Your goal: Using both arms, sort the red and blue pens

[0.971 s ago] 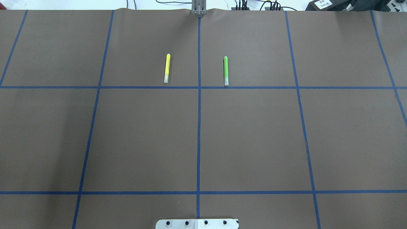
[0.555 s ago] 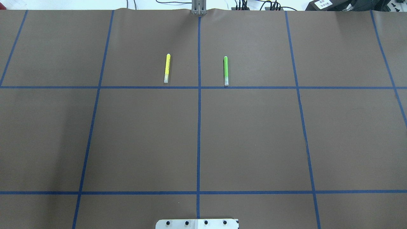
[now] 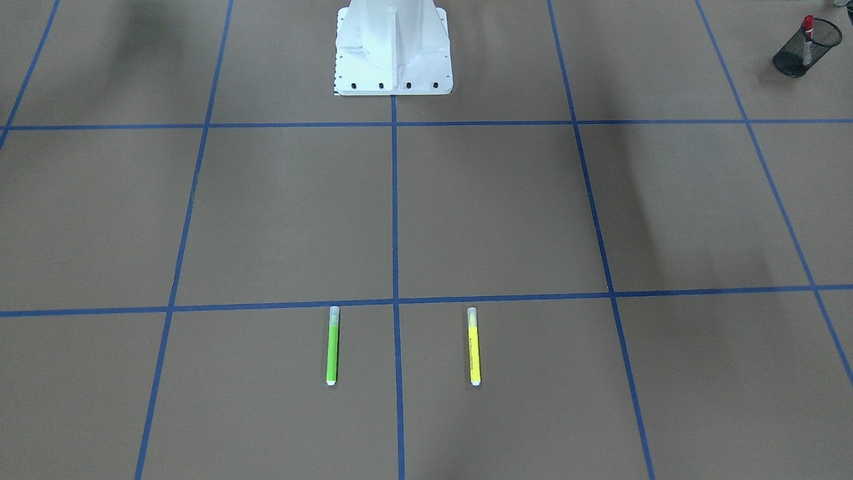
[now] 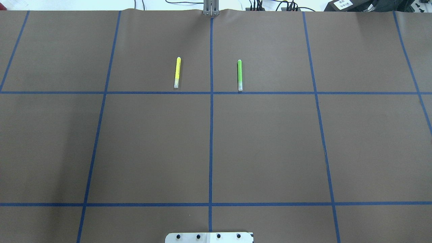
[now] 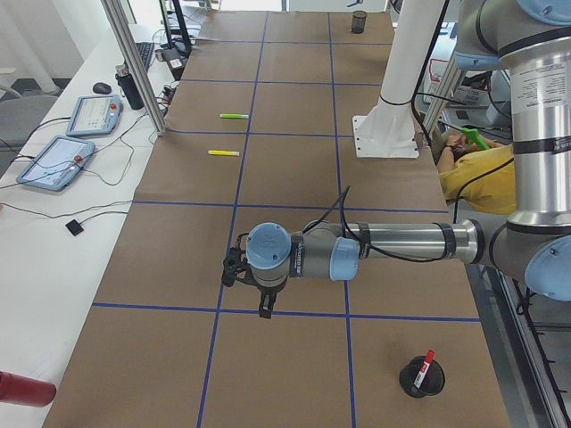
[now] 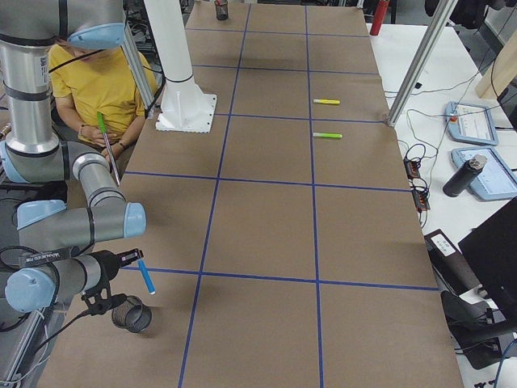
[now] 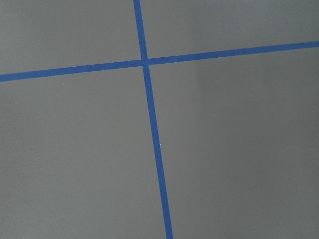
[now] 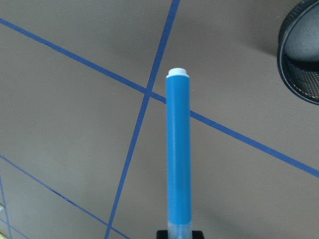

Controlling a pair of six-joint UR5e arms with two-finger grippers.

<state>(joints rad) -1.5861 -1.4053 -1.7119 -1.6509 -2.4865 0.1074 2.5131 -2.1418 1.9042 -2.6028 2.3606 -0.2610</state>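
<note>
Nothing is shifting in the overhead view since earlier, while the right gripper [image 6: 133,259] is clamping the blue pen [image 8: 178,159] aloft near a mesh cup [image 6: 139,323], the red pen [image 5: 426,361] is standing in the other cup [image 5: 410,382], and how wide the left gripper [image 5: 261,308] is standing I cannot tell.

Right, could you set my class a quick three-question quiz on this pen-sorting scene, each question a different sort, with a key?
1. Fill in: the yellow marker and the green marker lie on either side of a ____ tape line.
2. True or false: the red pen stands in a mesh cup.
3. What does the right gripper hold? A) a ruler B) the blue pen C) nothing

Key: 1 blue; 2 true; 3 B.
</note>
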